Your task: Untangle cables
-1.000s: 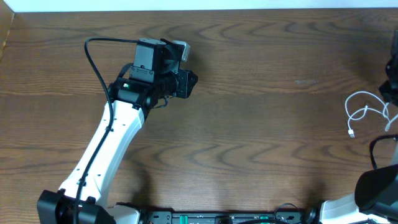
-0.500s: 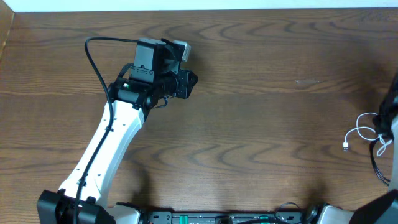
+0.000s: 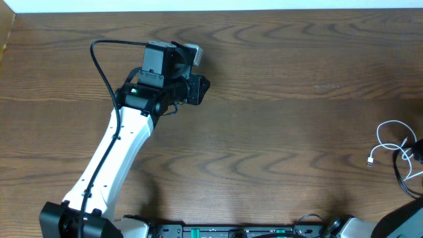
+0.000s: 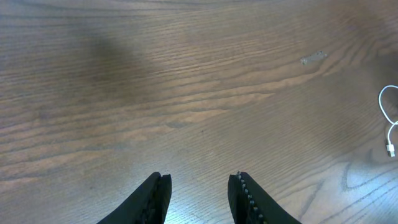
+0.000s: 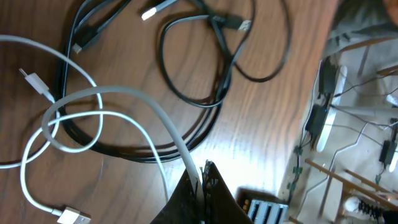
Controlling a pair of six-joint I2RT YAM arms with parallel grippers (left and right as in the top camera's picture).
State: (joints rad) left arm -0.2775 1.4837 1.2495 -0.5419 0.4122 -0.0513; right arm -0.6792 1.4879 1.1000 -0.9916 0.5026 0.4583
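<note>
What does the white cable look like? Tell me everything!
The white cable is thin, smooth and rubbery-looking, with small white plugs. It lies in loose loops on the wooden table, crossing the black cable. The right hand is shut on one stretch, pinching it.

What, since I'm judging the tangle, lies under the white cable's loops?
The black cable passes beneath the white cable on the table; its run right at each crossing is covered.
</note>
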